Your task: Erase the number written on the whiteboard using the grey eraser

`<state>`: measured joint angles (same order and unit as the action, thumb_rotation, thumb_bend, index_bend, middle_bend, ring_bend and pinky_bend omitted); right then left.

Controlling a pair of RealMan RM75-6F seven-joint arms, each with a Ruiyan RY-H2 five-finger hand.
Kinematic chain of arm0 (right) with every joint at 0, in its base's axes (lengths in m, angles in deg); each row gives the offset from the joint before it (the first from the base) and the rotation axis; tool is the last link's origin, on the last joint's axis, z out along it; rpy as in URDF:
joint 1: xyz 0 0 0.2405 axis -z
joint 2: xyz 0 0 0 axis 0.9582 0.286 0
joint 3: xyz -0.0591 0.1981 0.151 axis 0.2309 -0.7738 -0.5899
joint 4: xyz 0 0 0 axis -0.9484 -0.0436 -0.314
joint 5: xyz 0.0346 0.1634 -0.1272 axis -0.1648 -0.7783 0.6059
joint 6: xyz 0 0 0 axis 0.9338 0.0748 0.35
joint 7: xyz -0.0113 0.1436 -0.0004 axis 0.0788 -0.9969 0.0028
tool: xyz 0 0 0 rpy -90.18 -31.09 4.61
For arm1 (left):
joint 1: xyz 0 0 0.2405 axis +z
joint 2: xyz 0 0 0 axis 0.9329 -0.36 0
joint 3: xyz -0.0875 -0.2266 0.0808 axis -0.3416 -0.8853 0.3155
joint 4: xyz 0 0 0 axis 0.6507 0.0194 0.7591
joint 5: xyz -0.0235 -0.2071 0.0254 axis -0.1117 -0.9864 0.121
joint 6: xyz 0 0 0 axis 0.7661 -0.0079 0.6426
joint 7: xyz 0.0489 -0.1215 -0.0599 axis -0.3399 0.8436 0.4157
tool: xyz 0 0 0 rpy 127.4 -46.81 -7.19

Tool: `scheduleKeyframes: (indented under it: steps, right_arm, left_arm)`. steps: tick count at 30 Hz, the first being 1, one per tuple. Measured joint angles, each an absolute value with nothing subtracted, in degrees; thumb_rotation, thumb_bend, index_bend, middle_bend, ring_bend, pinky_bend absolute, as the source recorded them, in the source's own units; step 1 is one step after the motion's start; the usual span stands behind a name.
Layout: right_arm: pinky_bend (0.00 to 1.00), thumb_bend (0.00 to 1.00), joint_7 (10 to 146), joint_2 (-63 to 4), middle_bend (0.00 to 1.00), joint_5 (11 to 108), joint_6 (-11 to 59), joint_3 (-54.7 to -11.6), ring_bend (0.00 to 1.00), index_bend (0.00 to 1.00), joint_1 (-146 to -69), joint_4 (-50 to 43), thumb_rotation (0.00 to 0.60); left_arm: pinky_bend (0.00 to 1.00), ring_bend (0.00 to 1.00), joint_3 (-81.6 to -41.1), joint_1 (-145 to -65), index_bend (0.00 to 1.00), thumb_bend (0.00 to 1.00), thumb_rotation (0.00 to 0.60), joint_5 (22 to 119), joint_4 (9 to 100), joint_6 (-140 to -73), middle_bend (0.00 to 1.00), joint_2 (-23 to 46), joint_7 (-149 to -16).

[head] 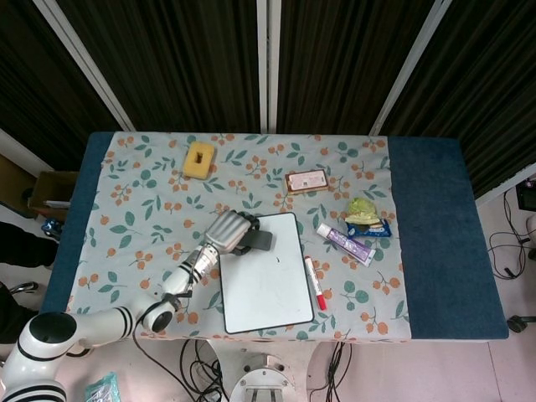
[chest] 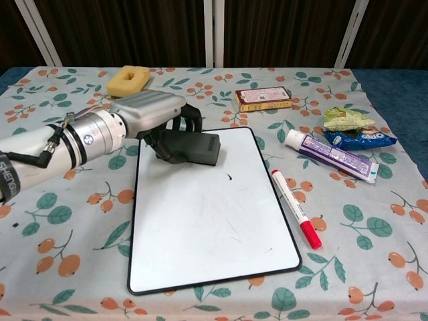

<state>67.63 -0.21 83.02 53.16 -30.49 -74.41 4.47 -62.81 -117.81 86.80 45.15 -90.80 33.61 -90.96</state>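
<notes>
The whiteboard (chest: 207,214) (head: 268,280) lies flat near the table's front edge, its face almost blank apart from a small dark speck (chest: 229,177) and faint smudges. My left hand (chest: 150,114) (head: 224,230) grips the grey eraser (chest: 195,148) (head: 258,241) and holds it on the board's far left corner. My right hand is in neither view.
A red-capped marker (chest: 295,207) lies right of the board, with a toothpaste tube (chest: 332,156) and snack packets (chest: 354,128) beyond. A small box (chest: 263,98) sits behind the board and a yellow sponge (chest: 128,79) at the far left. Floral cloth (chest: 67,254) covers the table.
</notes>
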Motion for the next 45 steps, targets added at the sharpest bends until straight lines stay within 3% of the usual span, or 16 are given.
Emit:
scheduleKeyframes:
  steps: [12, 25, 31, 37, 45]
  right_arm:
    - [0.0, 0.49, 67.3, -0.3, 0.0, 83.0, 53.1, -30.5, 0.0, 0.0, -74.5, 4.4, 0.6]
    - [0.0, 0.48, 66.4, -0.7, 0.0, 83.5, 53.1, -30.4, 0.0, 0.0, -74.6, 3.9, 0.6]
    - [0.0, 0.48, 66.5, -0.4, 0.0, 83.4, 53.1, -30.5, 0.0, 0.0, -74.5, 4.2, 0.6]
    - [0.0, 0.48, 66.9, -0.4, 0.0, 83.7, 53.2, -30.4, 0.0, 0.0, -74.6, 4.7, 0.6]
    - [0.0, 0.48, 68.0, 0.0, 0.0, 84.1, 53.4, -30.3, 0.0, 0.0, -74.6, 5.9, 0.6]
  left_arm:
    - [0.61, 0.49, -59.3, -118.3, 0.71, 0.52, 0.6, 88.7, 50.4, -90.1, 0.63, 35.5, -92.8]
    - [0.62, 0.51, -55.0, -118.0, 0.73, 0.52, 0.6, 93.4, 64.1, -90.0, 0.64, 27.0, -92.1]
    - [0.62, 0.51, -55.1, -115.5, 0.73, 0.52, 0.6, 94.3, 67.8, -95.8, 0.64, 22.0, -92.3]
    - [0.62, 0.51, -56.5, -112.0, 0.73, 0.52, 0.6, 93.0, 64.6, -101.1, 0.64, 18.3, -90.2]
    - [0.62, 0.51, -59.1, -108.9, 0.73, 0.52, 0.6, 88.6, 51.8, -103.3, 0.64, 17.9, -83.7]
